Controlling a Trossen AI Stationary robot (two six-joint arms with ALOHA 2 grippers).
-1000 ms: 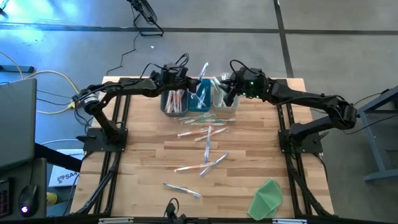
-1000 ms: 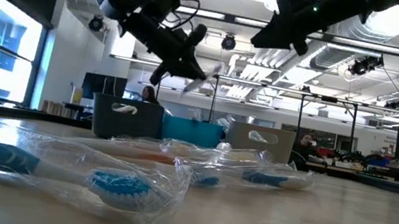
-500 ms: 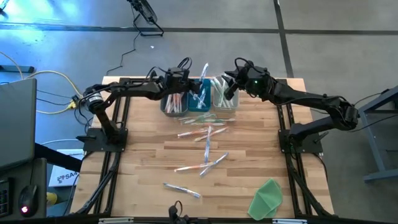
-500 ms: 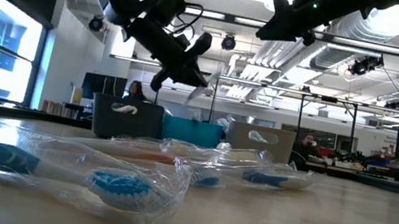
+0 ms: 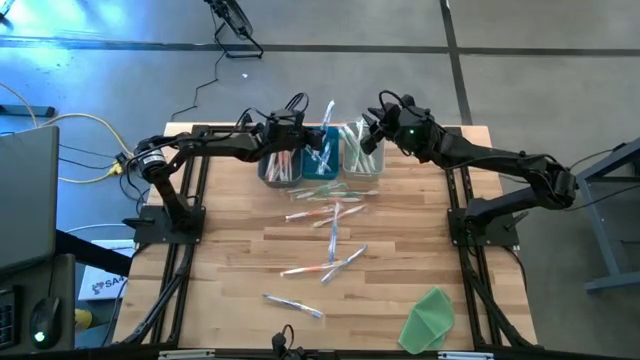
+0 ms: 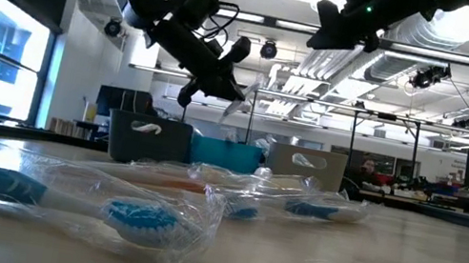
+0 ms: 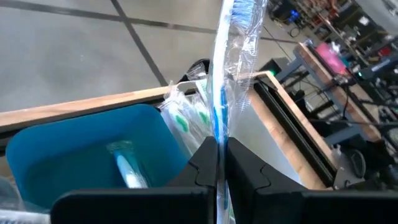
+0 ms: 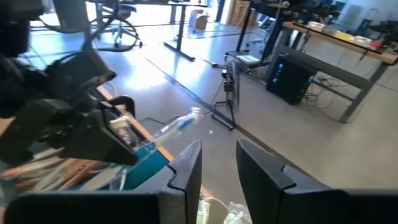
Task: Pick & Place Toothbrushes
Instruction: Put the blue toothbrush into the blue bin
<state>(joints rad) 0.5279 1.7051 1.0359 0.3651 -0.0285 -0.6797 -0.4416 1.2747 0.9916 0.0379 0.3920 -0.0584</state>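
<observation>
Holding a wrapped blue toothbrush (image 7: 222, 93) pinched tight in left gripper (image 7: 221, 163) just above the blue bin (image 7: 74, 134), w/ colours sorted per bin; right gripper (image 8: 217, 163), fingers parted & empty, waits beside it.

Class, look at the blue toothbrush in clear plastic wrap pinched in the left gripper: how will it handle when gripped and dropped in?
The wrapped blue toothbrush stands straight up from the left gripper, so it is probably stiff and light. Its crinkly clear wrap may be slippery and could snag on the blue bin.
</observation>
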